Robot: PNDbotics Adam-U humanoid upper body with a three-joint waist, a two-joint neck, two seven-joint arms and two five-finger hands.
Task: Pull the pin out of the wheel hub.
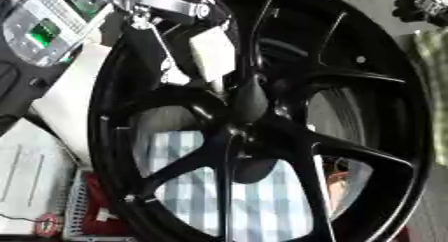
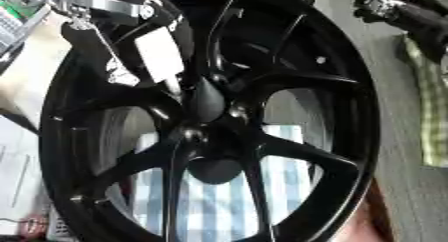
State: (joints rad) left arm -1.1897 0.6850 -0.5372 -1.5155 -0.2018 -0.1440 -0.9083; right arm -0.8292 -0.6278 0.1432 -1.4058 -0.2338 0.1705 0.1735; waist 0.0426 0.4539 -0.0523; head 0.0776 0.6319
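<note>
One black wheel (image 1: 262, 121) fills nearly my whole view, lying flat with its spokes meeting at the hub (image 2: 206, 136). Under the wheel, low down, a blue-and-white striped cloth (image 1: 254, 201) shows through the gaps. My left hand (image 1: 206, 51) reaches in just above the hub, over the spokes; I cannot tell whether its fingers are curled, nor pick out the pin.
</note>
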